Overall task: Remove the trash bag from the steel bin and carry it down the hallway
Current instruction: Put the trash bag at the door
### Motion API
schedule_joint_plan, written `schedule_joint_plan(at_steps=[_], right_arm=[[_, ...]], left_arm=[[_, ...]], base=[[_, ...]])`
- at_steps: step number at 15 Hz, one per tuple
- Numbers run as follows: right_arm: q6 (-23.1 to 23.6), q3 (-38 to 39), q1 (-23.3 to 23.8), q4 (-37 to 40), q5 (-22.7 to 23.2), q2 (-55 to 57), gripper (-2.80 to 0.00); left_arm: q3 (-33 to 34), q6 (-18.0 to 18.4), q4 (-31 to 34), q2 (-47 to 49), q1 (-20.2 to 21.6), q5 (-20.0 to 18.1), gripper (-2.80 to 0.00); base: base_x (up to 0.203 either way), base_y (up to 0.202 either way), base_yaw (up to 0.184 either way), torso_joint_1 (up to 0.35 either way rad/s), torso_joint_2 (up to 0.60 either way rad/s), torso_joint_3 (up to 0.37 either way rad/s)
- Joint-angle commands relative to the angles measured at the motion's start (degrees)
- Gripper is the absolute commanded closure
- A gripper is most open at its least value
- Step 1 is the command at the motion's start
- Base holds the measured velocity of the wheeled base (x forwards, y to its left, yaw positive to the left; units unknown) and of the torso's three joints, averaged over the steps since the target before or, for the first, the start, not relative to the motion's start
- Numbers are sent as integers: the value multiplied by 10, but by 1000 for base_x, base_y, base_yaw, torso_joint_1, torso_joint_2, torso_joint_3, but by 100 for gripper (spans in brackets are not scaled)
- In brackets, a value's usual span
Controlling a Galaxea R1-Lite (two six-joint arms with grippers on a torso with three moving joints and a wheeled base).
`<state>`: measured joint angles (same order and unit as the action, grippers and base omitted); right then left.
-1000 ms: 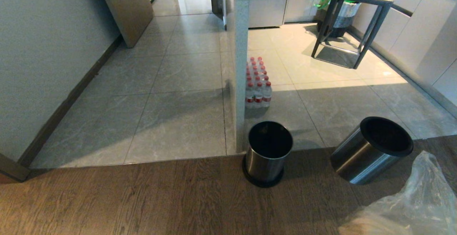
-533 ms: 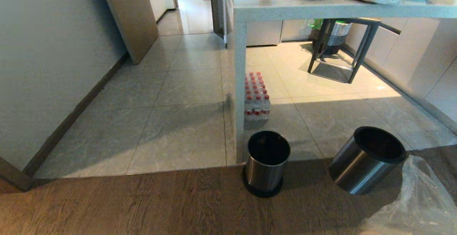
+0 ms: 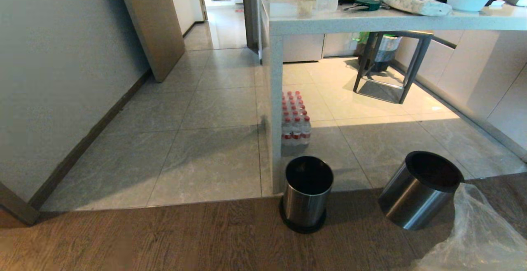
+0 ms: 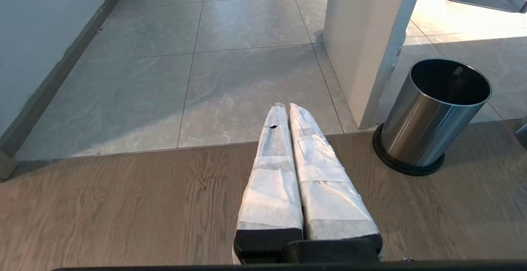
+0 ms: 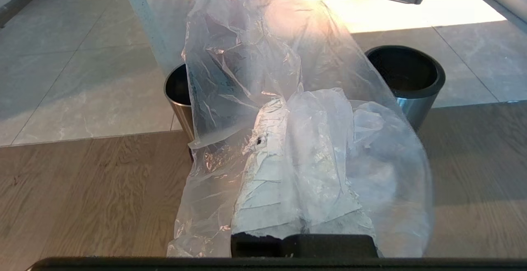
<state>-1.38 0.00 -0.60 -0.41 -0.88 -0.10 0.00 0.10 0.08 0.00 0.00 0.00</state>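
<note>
Trash bag already out of steel bin; bin stands upright on wood floor at right, mouth empty and dark. Second bin upright near counter leg. Judged left: carry along tiled hallway, far left.

Right gripper clamped on bag, plastic draped over fingers. Left gripper pressed together, empty, above wood floor.
</note>
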Motion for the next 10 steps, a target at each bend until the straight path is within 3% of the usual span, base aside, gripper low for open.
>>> schedule_joint_plan(at_steps=[1,10], right_arm=[[0,1,0,0,0,2,0],[0,1,0,0,0,2,0]], left_arm=[[0,0,0,0,0,0,0],[0,1,0,-1,0,0,0]], base=[[0,0,0,0,0,0],[0,0,0,0,0,8]])
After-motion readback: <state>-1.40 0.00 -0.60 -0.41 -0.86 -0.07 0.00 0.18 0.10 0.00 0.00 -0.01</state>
